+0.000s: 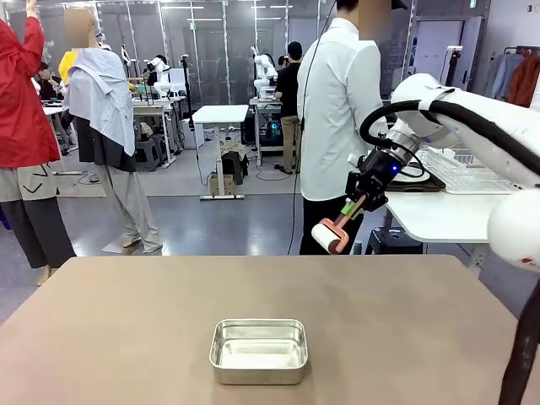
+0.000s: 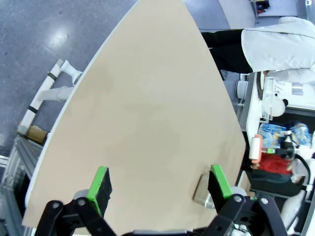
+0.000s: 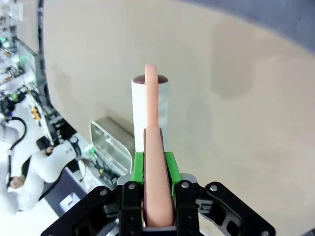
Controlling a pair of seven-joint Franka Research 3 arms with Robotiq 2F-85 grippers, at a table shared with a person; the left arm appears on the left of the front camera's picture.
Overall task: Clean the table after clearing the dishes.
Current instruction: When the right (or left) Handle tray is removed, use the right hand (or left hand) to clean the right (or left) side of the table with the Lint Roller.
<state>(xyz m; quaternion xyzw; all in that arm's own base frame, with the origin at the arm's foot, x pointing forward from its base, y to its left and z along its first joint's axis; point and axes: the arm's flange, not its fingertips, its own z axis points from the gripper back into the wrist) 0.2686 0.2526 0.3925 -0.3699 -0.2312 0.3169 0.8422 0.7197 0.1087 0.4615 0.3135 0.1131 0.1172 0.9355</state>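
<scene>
Taupe table (image 1: pixel 126 337) runs wide from left to right, with a steel pan (image 1: pixel 258 349) near its front middle. From the right, the raised right arm bends its wrist down-left. Its right gripper (image 1: pixel 358 201) is clenched on a roller (image 1: pixel 329 234) by the pink handle, roll end lowest, in the air by the far edge. Over the top the left gripper (image 2: pixel 160 183) hovers released.

Steel pan (image 1: pixel 258 350) on taupe table (image 1: pixel 405 321)
</scene>
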